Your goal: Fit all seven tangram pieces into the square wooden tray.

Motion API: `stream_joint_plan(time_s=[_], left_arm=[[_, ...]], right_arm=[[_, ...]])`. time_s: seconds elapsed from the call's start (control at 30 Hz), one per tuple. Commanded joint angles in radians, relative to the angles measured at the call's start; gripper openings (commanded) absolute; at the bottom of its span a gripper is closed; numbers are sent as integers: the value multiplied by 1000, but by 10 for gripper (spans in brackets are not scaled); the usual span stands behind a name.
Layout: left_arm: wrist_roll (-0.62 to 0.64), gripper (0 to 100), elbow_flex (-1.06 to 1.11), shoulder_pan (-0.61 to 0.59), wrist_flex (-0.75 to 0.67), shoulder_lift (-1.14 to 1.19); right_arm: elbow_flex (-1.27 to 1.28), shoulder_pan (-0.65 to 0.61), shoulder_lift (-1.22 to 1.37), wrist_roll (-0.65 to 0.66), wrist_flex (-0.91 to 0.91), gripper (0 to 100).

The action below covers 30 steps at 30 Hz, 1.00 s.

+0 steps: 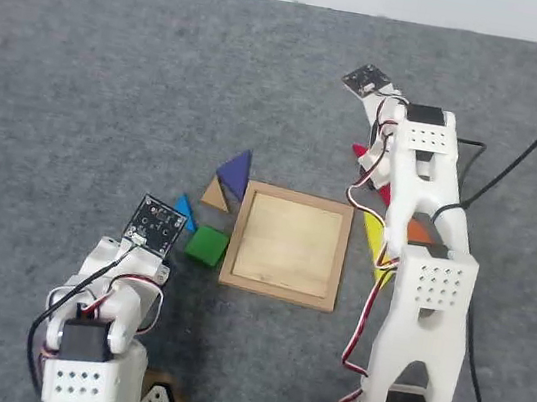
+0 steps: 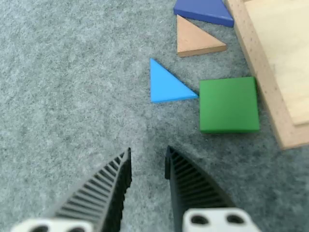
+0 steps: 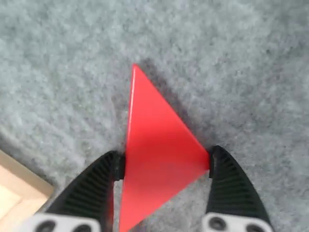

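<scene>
1 red triangle (image 3: 154, 145) is clamped in the right end effector (image 3: 165, 159).

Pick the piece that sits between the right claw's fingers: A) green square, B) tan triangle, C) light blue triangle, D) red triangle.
D: the right wrist view shows the red triangle wedged in the right claw, touching both fingers.
</scene>
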Motion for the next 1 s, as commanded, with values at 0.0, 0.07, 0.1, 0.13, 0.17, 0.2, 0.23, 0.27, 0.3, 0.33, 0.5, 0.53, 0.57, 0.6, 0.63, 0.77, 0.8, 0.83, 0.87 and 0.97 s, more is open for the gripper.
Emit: stream_joint_plan(time_s=[0.0, 0.07, 0.1, 0.13, 0.17, 0.2, 0.23, 0.27, 0.3, 0.33, 0.5, 0.53, 0.57, 0.6, 0.63, 0.77, 0.8, 0.83, 0.87, 0.97], left_arm=[[-9, 108, -7, -5, 9, -20], [-9, 108, -7, -5, 9, -20], [-9, 108, -7, -5, 9, -20], [-9, 108, -7, -5, 9, -20], [-9, 108, -7, -5, 9, -20], [-9, 108, -7, -5, 9, -20], [-9, 108, -7, -5, 9, -20], [-9, 108, -7, -5, 9, -20], [-9, 108, -7, -5, 9, -20], [-9, 108, -7, -5, 9, -20], [-9, 108, -7, -5, 9, -20], [-9, 108, -7, -5, 9, -20], [-9, 108, -7, -5, 9, -20], [-9, 108, -7, -5, 9, -20], [-9, 108, -7, -5, 9, -20], [-9, 108, -7, -5, 9, -20], [-9, 108, -7, -5, 9, -20], [-9, 108, -7, -5, 9, -20], [-9, 108, -7, -5, 9, -20], [-9, 108, -7, -5, 9, -20]], right_arm=[[-17, -4, -38, 6, 10, 128], [-17, -27, -102, -20, 36, 128], [-17, -38, -139, -37, 53, 128], [-17, -45, -174, -46, 73, 128], [-17, -56, -208, -52, 93, 128], [-17, -68, -237, -55, 114, 128], [-17, -79, -262, -57, 139, 128], [-17, -88, -285, -57, 162, 128], [-17, -96, -306, -58, 183, 128], [-17, -107, -328, -58, 200, 128], [-17, -142, -407, -75, 271, 131], [-11, -139, -412, -77, 271, 134], [-11, -131, -407, -77, 268, 136], [-11, -116, -392, -74, 263, 149], [-11, -94, -371, -57, 257, 179], [-11, -58, -234, 51, 257, 333], [-12, -58, -202, 71, 255, 364], [-15, -56, -174, 80, 248, 388], [-21, -54, -150, 81, 236, 400], [-58, -51, -90, 68, 191, 401]])
